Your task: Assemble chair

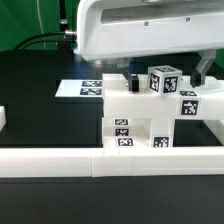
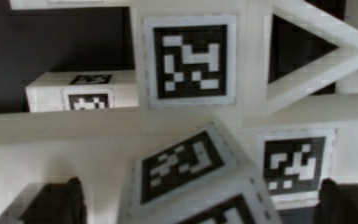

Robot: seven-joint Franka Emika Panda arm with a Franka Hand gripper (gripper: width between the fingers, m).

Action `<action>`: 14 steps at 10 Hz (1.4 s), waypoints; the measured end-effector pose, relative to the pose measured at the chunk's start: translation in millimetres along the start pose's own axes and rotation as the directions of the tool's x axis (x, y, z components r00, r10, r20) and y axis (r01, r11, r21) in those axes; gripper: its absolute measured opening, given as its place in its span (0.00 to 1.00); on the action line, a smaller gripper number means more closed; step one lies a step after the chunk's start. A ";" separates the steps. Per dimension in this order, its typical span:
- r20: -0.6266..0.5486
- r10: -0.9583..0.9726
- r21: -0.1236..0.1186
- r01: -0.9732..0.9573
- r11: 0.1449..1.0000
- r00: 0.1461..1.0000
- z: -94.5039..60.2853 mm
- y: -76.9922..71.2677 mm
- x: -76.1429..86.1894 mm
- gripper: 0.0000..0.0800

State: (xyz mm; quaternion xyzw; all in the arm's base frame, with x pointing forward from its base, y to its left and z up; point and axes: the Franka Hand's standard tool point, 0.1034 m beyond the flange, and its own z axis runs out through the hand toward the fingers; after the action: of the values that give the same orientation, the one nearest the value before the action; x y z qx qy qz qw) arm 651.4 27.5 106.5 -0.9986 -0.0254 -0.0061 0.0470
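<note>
While the arm hangs low over the parts, conditions are as follows.

Gripper [image 2: 158, 205]: jaws spread fully wide; nothing held between them.
Chair parts [image 1: 150, 118]: glossy white tagged blocks, grouped at table centre, pressed against the long white rail [image 1: 60, 160], judged to serve as a squaring stop.
Cross-braced frame [image 2: 318, 60]: directly beneath the wrist.
Marker board [image 1: 85, 88]: flat on the table behind the parts.
Judged step: approach before a grasp.

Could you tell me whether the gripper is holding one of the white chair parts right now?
No, the gripper is open; in the wrist view its dark fingers stand apart over the tagged white chair parts, closed on nothing.
</note>
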 end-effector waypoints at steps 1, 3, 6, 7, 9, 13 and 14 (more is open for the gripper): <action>-0.001 -0.034 0.000 0.034 0.999 0.999 0.0 -0.7 0.2 0.81; -0.003 -0.057 0.000 0.057 0.998 0.998 0.2 -1.8 0.5 0.81; -0.003 -0.047 0.001 0.047 0.999 0.999 0.3 -1.4 0.4 0.46; -0.004 -0.028 0.000 0.028 1.000 1.000 -0.2 -1.0 0.7 0.33; -0.008 0.007 0.004 -0.007 1.000 1.000 -0.3 -0.6 1.0 0.34; -0.017 0.328 0.006 -0.328 0.945 0.944 -0.3 -0.1 0.4 0.34; -0.016 0.410 0.007 -0.410 0.912 0.912 -0.1 -0.2 -0.1 0.34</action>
State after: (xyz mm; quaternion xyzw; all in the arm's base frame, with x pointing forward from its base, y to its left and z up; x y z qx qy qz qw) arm 651.2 27.7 106.6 -0.9815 0.1850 -0.0046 0.0493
